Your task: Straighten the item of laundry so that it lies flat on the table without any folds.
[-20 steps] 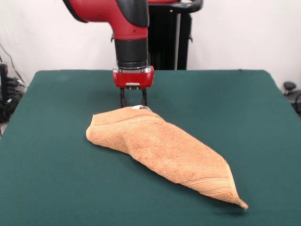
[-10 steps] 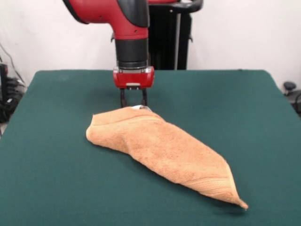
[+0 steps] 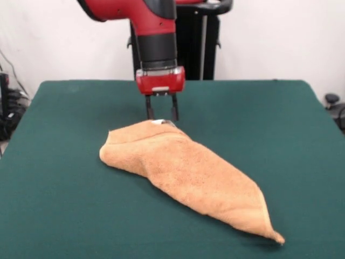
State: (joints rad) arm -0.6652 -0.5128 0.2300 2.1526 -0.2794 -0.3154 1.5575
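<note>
While the arm is rising, the jaws are standing spread, empty, their two dark tips hanging just above and behind the towel's far edge. Towel is lying folded on the green bench, roughly mid-bench, forming a long wedge running from a bunched wide end at picture left to a pointed corner at lower right. Small white tag is peeking out at the far edge, just below the tips; possibly touching one, hard to tell.

Orange-tan towel (white tag) on dark green table.
</note>
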